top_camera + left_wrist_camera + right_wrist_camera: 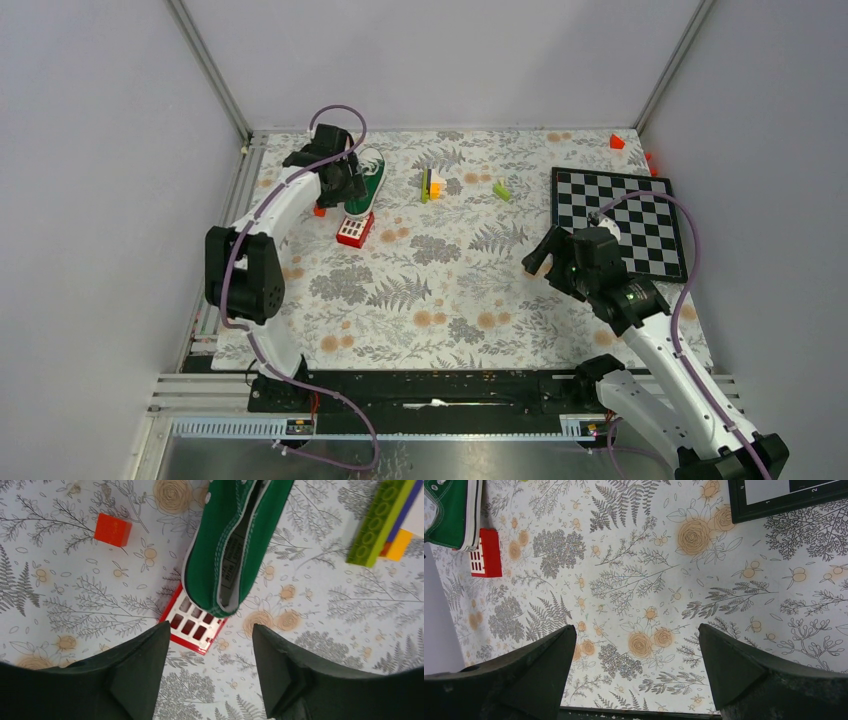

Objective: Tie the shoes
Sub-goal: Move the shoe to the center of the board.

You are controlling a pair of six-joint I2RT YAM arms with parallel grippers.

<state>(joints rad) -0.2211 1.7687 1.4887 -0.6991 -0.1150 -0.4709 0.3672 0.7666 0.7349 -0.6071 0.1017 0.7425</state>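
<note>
My left tool (211, 630) hangs just over the heel end of the green sneaker (227, 540), fingers spread and nothing between them. My right tool (636, 630) stands at its widest, gripping nothing, over bare floral table (649, 570) well apart from the shoe, with the chessboard (620, 220) just beside it. I judge the tying not yet begun: neither tool has hold of the laces, and no bow shows anywhere. The left wrist view gives what my arm hides from overhead: the open collar, the tongue label, and the heel against a red-and-white gridded block (187, 625); the laces fall outside it. Only the overhead view shows how far apart my two tools are. The right wrist view catches just a corner of the sneaker and the red block beside it, far off to the left finger's side.
</note>
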